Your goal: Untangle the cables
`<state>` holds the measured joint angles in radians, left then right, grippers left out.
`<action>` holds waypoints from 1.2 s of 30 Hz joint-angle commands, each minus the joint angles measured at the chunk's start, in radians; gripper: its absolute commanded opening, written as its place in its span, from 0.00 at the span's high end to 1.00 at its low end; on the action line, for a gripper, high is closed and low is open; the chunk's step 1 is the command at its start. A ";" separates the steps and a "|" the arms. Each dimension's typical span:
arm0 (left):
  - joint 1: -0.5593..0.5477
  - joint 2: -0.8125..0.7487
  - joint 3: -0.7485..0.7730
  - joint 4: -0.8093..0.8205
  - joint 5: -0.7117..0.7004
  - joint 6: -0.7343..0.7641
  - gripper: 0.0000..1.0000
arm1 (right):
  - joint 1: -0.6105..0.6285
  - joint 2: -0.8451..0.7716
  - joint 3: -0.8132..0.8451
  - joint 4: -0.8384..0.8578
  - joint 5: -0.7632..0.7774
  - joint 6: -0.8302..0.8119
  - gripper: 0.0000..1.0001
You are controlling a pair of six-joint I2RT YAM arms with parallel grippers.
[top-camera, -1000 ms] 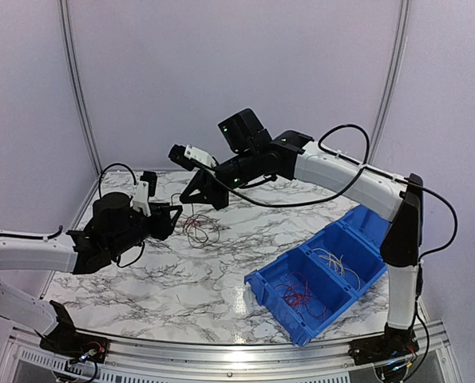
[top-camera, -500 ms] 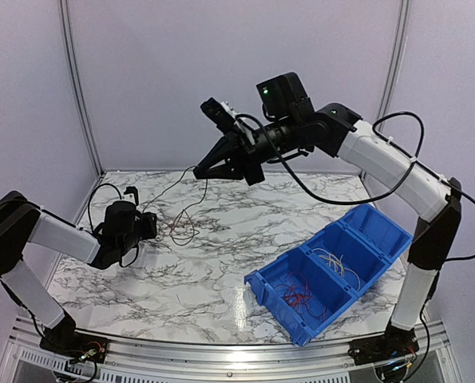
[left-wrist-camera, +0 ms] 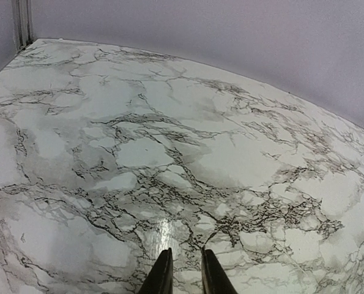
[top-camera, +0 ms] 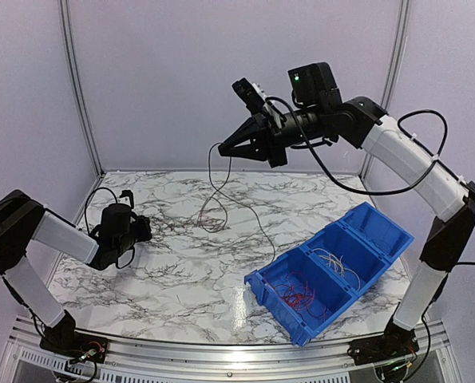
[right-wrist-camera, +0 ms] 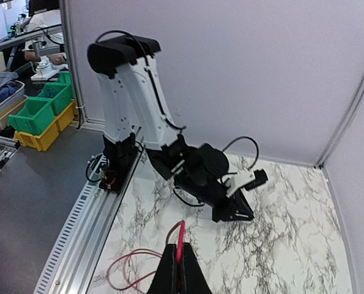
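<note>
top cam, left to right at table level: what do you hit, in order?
left gripper → cables hanging down to the marble → blue bin. The right gripper pinching the cables sits directly above them, so it is left out of the order.

A robotics lab is showing: plain booth walls [top-camera: 221, 80] are enclosing a marbled table [top-camera: 173, 279], with storage bins [right-wrist-camera: 38, 116] sitting outside.

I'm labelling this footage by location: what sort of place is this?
Probably a robotics lab's enclosed test cell: plain panel walls around a marble-patterned table, a blue parts bin holding thin wires, and green and yellow storage bins on the floor outside.
</note>
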<state>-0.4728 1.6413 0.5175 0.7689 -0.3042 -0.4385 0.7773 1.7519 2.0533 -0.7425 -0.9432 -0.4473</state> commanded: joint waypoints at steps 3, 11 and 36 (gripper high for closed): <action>0.003 -0.172 -0.096 0.036 0.069 0.006 0.75 | -0.026 0.042 -0.141 0.100 0.162 0.033 1.00; -0.011 -0.482 -0.150 0.038 0.298 0.066 0.53 | -0.003 0.140 -0.060 0.111 0.064 0.112 1.00; -0.033 -0.723 -0.047 -0.085 0.610 0.093 0.43 | 0.096 0.231 0.311 0.145 -0.008 0.161 1.00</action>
<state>-0.4854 0.8978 0.3943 0.6819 0.1478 -0.3214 0.8619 1.9675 2.3405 -0.5888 -0.9367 -0.2996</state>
